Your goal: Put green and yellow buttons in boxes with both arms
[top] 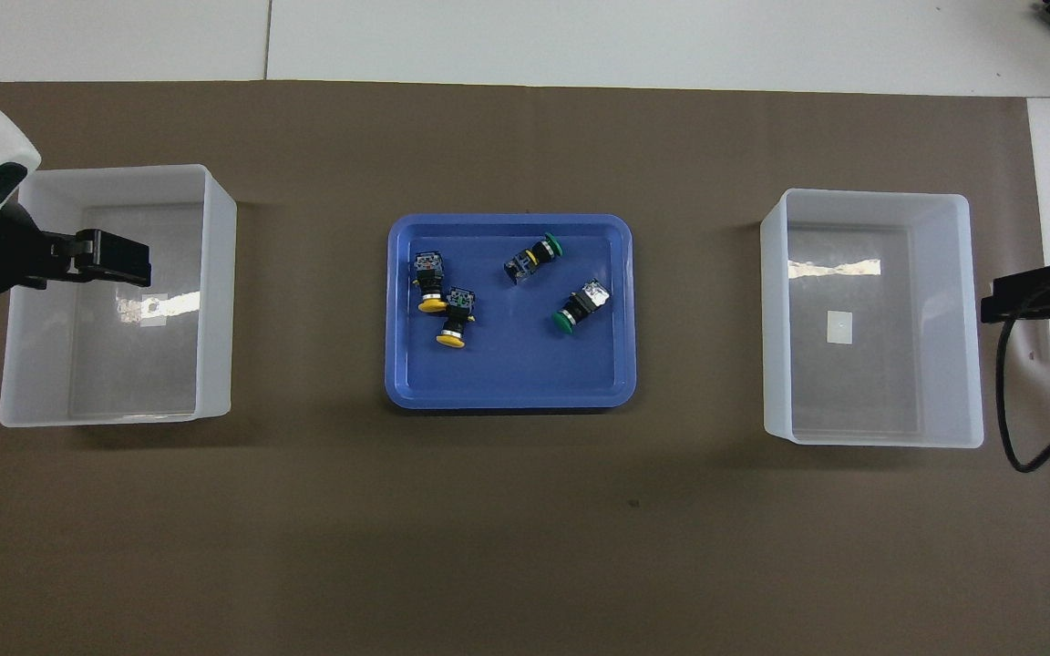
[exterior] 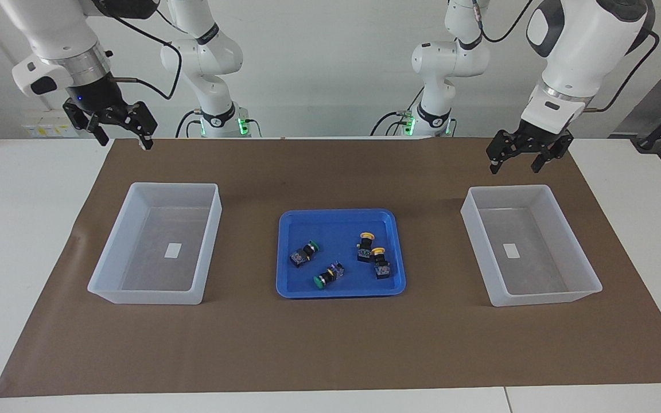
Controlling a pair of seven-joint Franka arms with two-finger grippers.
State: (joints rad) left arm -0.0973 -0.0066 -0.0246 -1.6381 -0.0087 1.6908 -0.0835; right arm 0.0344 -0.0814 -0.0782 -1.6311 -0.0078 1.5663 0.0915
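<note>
Plainly, by what shows, going across the facing view from my right arm's end to my left arm's end:

Writing: none I can read; each box has a small white label inside it, and both look blank.

My right gripper: up in the air over the brown mat, at the edge nearest my base, close to the box at that end; fingers spread apart, nothing between them.

Box at my right arm's end: translucent white plastic, rectangular, walls sloping inward to the floor, only its label inside.

Blue tray: shallow, rounded corners, on the mat between the two boxes, well apart from both; all four buttons lie in it.

Green buttons: black bodies with silvery-blue bases and round green caps, both tipped on their sides; one nearer me, the other farther, toward the tray's rim.

Yellow buttons: same build with round yellow caps, lying side by side and touching or nearly so; one nearer me, the other just beside it.

Box at my left arm's end: a match for the first, with only its label on the floor.

My left gripper: in the air over that box; fingers held wide, holding nothing.
</note>
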